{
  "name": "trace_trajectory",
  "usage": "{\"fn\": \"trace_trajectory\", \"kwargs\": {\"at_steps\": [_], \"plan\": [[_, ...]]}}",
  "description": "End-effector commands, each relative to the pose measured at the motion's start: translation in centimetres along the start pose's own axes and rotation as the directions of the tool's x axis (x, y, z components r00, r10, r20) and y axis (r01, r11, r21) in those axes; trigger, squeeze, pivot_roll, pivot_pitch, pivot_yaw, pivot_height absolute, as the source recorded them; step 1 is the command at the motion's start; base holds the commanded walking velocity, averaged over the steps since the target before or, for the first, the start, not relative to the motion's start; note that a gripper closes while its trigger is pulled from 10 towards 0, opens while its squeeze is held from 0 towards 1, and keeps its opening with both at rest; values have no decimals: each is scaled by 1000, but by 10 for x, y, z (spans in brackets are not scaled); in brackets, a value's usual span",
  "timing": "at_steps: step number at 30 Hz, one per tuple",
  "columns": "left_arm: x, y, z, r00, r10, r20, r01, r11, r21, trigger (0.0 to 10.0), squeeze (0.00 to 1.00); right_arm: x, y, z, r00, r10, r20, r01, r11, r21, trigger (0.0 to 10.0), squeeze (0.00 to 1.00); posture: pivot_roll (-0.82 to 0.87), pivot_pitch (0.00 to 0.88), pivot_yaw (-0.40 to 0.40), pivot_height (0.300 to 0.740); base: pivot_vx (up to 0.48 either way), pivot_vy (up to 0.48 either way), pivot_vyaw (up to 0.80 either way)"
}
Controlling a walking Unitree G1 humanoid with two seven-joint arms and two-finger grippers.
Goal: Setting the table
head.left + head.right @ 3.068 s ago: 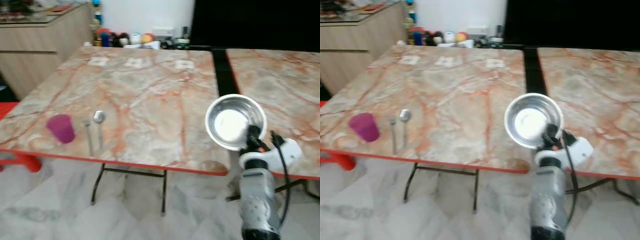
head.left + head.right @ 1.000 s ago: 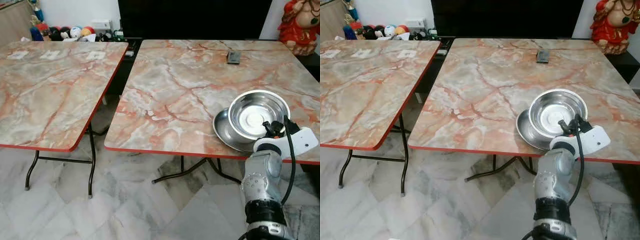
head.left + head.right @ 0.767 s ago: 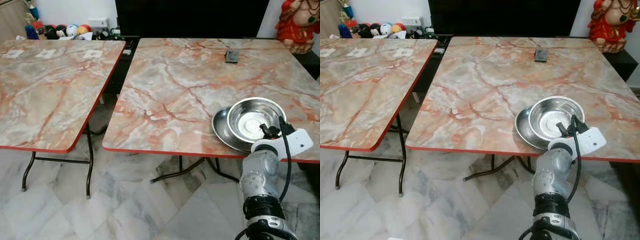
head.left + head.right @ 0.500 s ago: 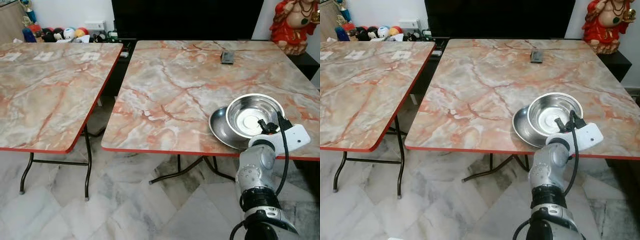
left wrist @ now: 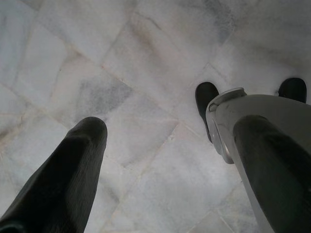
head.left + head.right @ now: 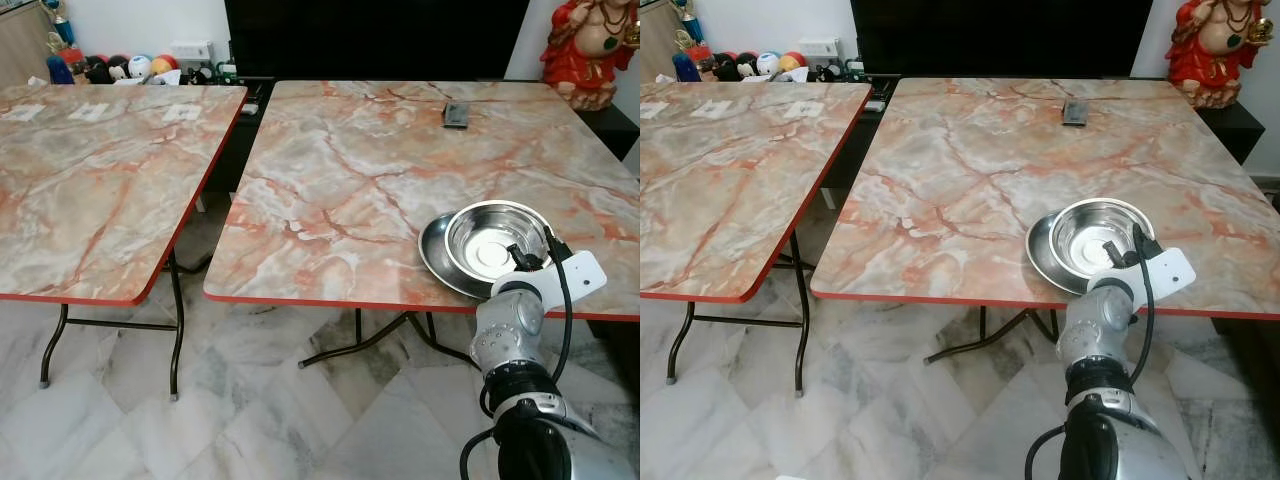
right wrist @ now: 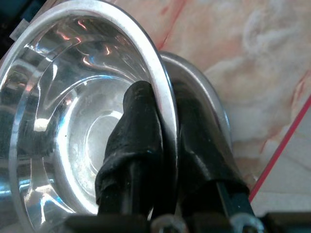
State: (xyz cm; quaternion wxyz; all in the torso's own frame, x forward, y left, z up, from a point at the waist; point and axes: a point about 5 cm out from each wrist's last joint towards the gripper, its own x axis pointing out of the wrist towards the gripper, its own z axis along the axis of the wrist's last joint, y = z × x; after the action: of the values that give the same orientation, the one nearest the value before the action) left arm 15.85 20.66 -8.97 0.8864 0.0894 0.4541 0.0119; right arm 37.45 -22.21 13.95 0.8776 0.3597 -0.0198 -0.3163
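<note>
- The right claw (image 7: 163,160) pinched the near rim of a steel bowl (image 6: 494,239); in the right wrist view one black finger (image 7: 133,141) was inside the bowl and the other one outside, w/ the rim between them.
- The bowl was over a steel plate (image 6: 437,256), near the middle of the right table's front edge. I could not tell if the bowl touched the plate or hung just above it.
- The plate lay flat on the table, close to the red front edge.
- The right arm (image 6: 1095,330) came up from below the table edge, w/ a white wrist part (image 6: 1167,270) & a black cable on it.
- The left claw (image 5: 165,160) hung idle over the pale marble floor (image 5: 146,73), fingers spread apart. The robot's grey leg (image 5: 262,145) was beside it.
- A small dark flat object (image 6: 456,115) lay far back on the right table.
- The left table (image 6: 90,170) stood apart, w/ three white squares (image 6: 97,110) near its far edge.
- A red statue (image 6: 590,45) stood at the back right; colourful small things (image 6: 120,68) at the back left.
</note>
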Motion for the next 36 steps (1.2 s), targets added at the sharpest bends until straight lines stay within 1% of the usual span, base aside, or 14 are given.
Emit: {"fn": "trace_trajectory", "kwargs": {"at_steps": [1,3,5,9,10,15,16,17,18,20,21,22,23,36], "plan": [[-2,4,-10,999,2,-35,-2,1000,7,10000,0,1,4,1,1000,6,4,-6,1000,9,10000,82,-7,99,23,740,0,0,0],[-2,4,-10,999,3,-36,-3,1000,7,10000,0,1,4,0,1000,7,1,-7,1000,10,10000,373,-7,99,23,740,0,0,0],[-2,4,-10,999,3,-36,-3,1000,7,10000,0,1,4,0,1000,8,-2,-8,1000,12,10000,376,-3,98,23,740,0,0,0],[-2,4,-10,999,4,-37,-4,1000,8,10000,0,1,3,-3,1000,8,-17,-8,1000,4,10000,235,0,97,23,740,0,0,0],[-2,4,-10,999,4,-37,-4,1000,7,10000,0,1,3,-4,1000,6,-17,-6,1000,5,10000,0,1,97,22,740,0,0,0],[-3,4,-11,999,4,-38,-4,1000,8,10000,0,2,2,-4,1000,0,-19,0,1000,6,10000,0,4,96,22,740,0,0,0],[-3,4,-11,999,4,-39,-4,1000,8,10000,0,2,2,-3,1000,-1,-18,1,1000,7,10000,784,4,96,22,740,0,0,0],[-3,4,-11,999,5,-39,-4,1000,8,10000,0,2,2,-3,1000,-1,-17,1,1000,8,10000,784,4,96,22,740,0,0,0],[-3,4,-11,999,5,-39,-4,1000,9,10000,0,2,3,-3,1000,-2,-17,2,1000,8,10000,882,4,96,22,740,0,0,0],[-3,4,-11,999,5,-39,-5,1000,9,10000,0,2,3,-2,1000,-2,-16,2,1000,9,10000,722,6,97,22,740,0,0,0],[-3,4,-11,999,6,-39,-5,1000,9,10000,0,2,3,-2,1000,-1,-16,2,1000,9,10000,722,6,97,22,740,0,0,0],[-3,4,-11,999,6,-39,-6,1000,9,10000,0,2,4,-2,1000,-1,-17,1,1000,7,10000,204,6,97,22,740,0,0,0],[-3,4,-11,999,6,-39,-6,1000,9,10000,0,2,4,-3,1000,-1,-19,2,1000,8,10000,0,7,95,22,740,0,0,0],[-3,4,-11,999,6,-40,-5,1000,11,10000,0,2,5,-4,1000,-7,-23,7,1000,1,10000,0,8,94,21,740,0,0,0]]}}
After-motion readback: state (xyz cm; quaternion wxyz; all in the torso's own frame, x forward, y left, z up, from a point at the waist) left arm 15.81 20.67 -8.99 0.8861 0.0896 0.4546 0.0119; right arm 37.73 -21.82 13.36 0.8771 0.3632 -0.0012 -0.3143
